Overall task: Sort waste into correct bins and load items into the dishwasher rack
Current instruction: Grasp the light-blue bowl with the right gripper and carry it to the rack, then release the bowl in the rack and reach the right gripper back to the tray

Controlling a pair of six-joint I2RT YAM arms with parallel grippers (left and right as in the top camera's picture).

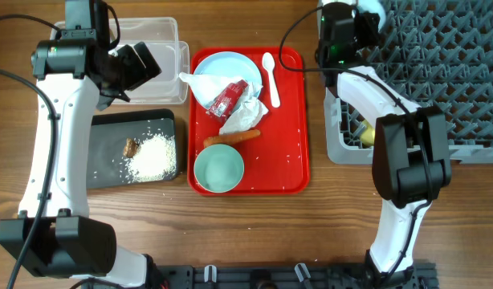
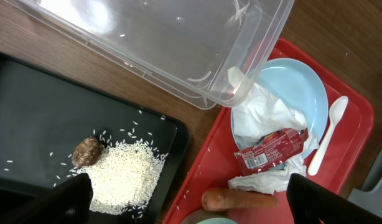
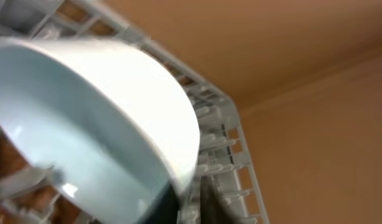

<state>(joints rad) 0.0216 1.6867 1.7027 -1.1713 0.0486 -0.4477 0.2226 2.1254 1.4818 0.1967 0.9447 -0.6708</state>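
Note:
My right gripper (image 1: 365,14) is opening and letting go of a pale mint bowl (image 3: 97,118) tilted over the far-left corner of the grey dishwasher rack (image 1: 439,72). A yellow cup (image 1: 365,135) lies in the rack's near-left corner. My left gripper (image 1: 140,64) is open and empty, above the gap between the clear tub (image 1: 162,36) and the black tray (image 1: 110,132). The black tray holds rice (image 2: 125,174) and a brown scrap (image 2: 86,151). On the red tray (image 1: 291,120) are the blue plate (image 2: 306,81), tissue (image 2: 265,115), red wrapper (image 2: 270,149), carrot (image 2: 237,200), spoon (image 1: 270,76) and a second bowl (image 1: 218,168).
The right arm's base link (image 1: 411,160) stands at the table's near edge. The left arm (image 1: 58,152) runs along the table's left edge. Bare wood (image 1: 327,225) lies in front of the trays. A few rice grains are scattered on the red tray.

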